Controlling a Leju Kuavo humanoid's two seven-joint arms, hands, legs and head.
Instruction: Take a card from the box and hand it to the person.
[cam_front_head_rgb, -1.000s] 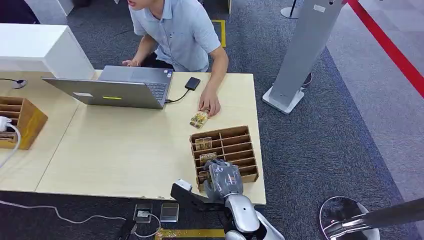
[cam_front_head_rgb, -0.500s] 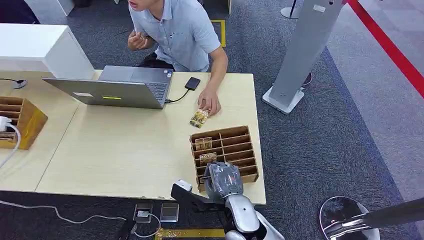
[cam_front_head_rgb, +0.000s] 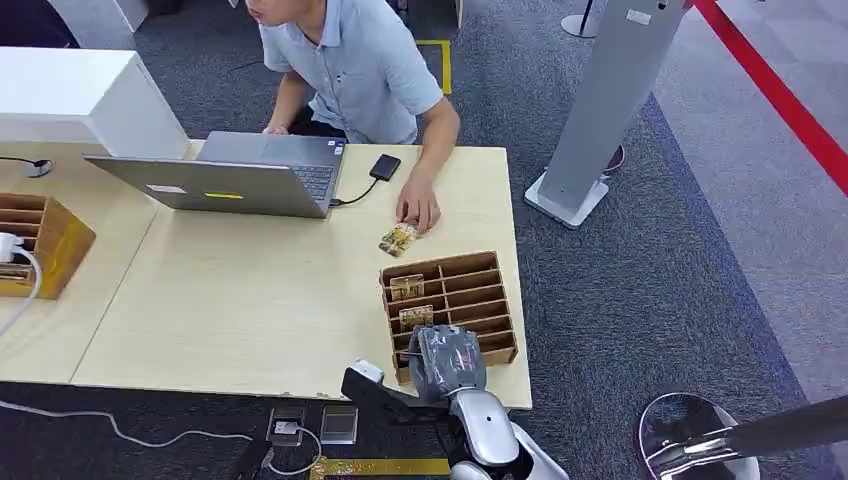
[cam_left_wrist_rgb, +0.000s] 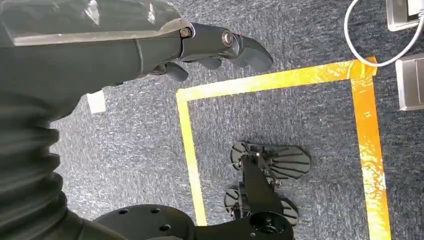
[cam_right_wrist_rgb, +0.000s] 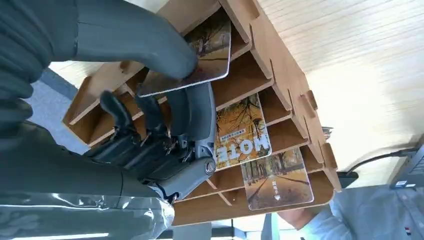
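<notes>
Right hand (cam_right_wrist_rgb: 150, 125) over the near end of the wooden slotted box (cam_front_head_rgb: 450, 300). The thick thumb (cam_right_wrist_rgb: 135, 42) lies on the face of one card (cam_right_wrist_rgb: 200, 55), and the darker fingers (cam_right_wrist_rgb: 150, 115) sit behind its lower edge, so the card is pinched between them while its far end is still inside its slot. This card's long axis runs along the slot, from the fingers toward the box's far wall.

Cards counted in the right wrist view: three in the box. The held one; a second card printed "HOTEL" (cam_right_wrist_rgb: 242, 132) in the next slot but one beyond the fingertips, long axis parallel to the first; a third (cam_right_wrist_rgb: 277, 177) in a slot past that. A fourth card (cam_front_head_rgb: 398, 238) lies flat on the table (cam_front_head_rgb: 250, 290) beyond the box, touching a person's hand (cam_front_head_rgb: 420, 208).

Left hand (cam_left_wrist_rgb: 210, 47) hangs above carpet with yellow floor tape (cam_left_wrist_rgb: 280, 80), fingers loosely curled and holding nothing.

One laptop (cam_front_head_rgb: 225, 175) stands at the table's far side.
</notes>
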